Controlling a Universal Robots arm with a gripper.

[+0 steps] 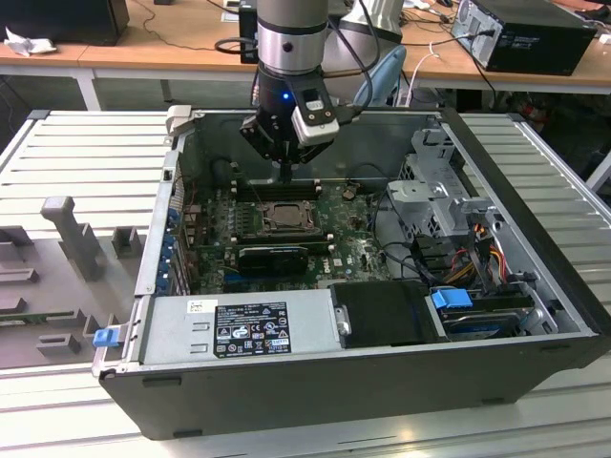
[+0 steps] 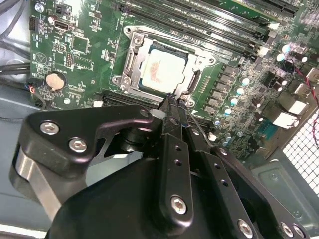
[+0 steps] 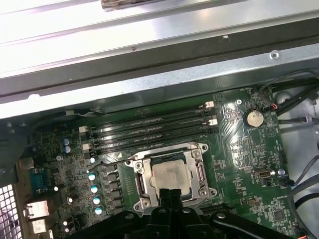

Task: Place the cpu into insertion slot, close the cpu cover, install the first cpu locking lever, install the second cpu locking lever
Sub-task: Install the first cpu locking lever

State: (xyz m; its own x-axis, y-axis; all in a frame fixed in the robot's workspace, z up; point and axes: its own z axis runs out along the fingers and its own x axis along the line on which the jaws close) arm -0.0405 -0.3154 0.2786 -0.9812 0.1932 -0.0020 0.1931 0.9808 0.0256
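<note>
Gripper (image 3: 170, 191) at the edge of the insertion slot (image 3: 200, 172), cpu (image 3: 172, 175) inside.

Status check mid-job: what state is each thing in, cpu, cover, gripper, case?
cpu: seated in the insertion slot, face up.
cpu cover: down flat around the cpu.
gripper: shut, nothing visibly held, tips over the slot's near edge.
case: side panel off, board exposed.

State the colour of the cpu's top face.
The cpu is pale beige-silver, faintly reddish; clearest in the second wrist view.
</note>
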